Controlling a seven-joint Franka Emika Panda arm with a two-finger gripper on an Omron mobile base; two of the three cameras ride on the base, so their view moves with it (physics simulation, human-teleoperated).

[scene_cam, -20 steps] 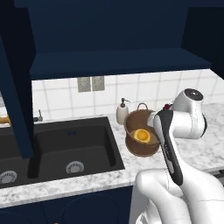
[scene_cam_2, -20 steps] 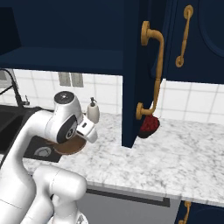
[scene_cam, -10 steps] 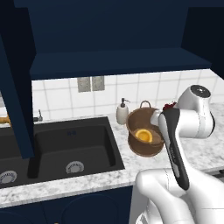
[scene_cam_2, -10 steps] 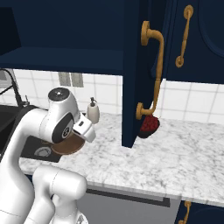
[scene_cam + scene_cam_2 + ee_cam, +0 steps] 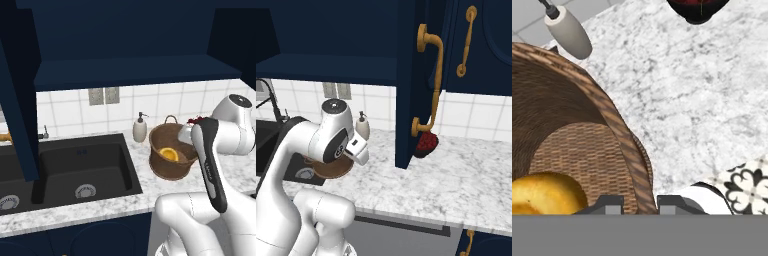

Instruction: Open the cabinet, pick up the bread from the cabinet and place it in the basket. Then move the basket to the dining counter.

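- Your arm bends forward over the marbled counter [image 5: 466, 180], its forearm crossing in front of the basket's right side in the left base view, and the hand points down at the basket's rim.
- Your gripper [image 5: 639, 204] sits right over the rim of the basket [image 5: 170, 157]. From the hand view you see just the two dark finger tips [image 5: 607, 204], one on either side of the woven wall, with a narrow gap between them — whether they actually pinch the rim you cannot tell.
- The bread [image 5: 168, 154] lies inside the basket on its bottom, and shows as a yellow lump [image 5: 544, 194] at the lower left of the hand view.
- The basket stands on the counter just right of the black sink [image 5: 75, 170], close beside the soap dispenser [image 5: 139, 129].
- The cabinet [image 5: 416, 80] stands open — its door juts out over the counter, gold handle [image 5: 431, 85] toward you, the navy shelf [image 5: 135, 70] bare above the basket.
- A dark red object [image 5: 426, 144] sits on the counter behind the open door.
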